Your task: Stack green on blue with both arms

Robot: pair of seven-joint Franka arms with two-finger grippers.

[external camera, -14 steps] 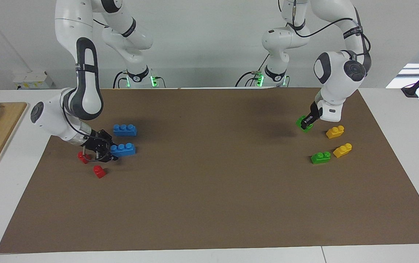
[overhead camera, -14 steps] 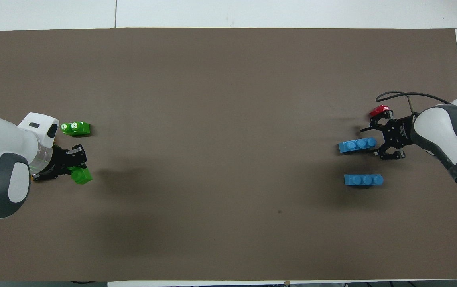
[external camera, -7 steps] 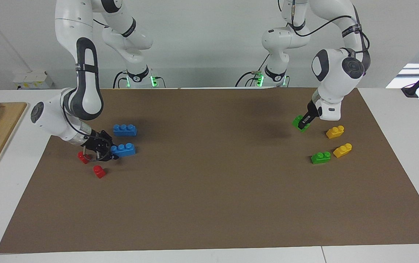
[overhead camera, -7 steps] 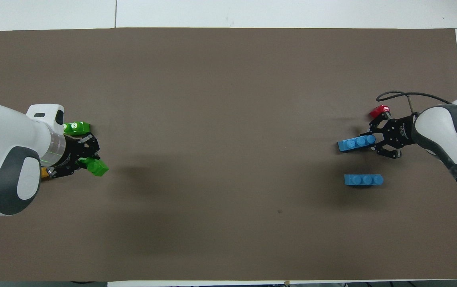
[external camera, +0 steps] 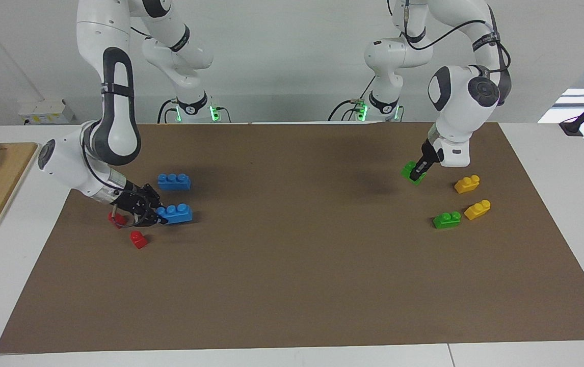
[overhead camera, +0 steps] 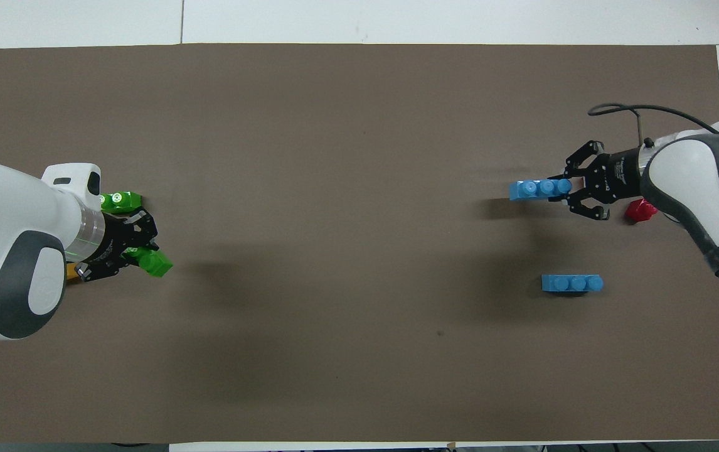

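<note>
Mat centre lay bare, open passage between arms. Obstacles: spare blue brick at 9 o'clock; yellow bricks, green brick at 3 o'clock.

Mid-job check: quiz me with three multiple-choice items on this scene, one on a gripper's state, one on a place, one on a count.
1. The right gripper is: A) open; B) shut on the long blue three-stud plastic brick; C) shut on nothing.
2. The loose green two-stud plastic brick lies: A) on the brown mat beside a yellow two-stud plastic brick; B) on a blue brick; C) in the right gripper.
3. Yellow bricks in view: A) one; B) two; C) four.
Answers: 1 B, its fingertips clamp the brick's end; 2 A, it rests flat on the mat; 3 B, two lie there.
</note>
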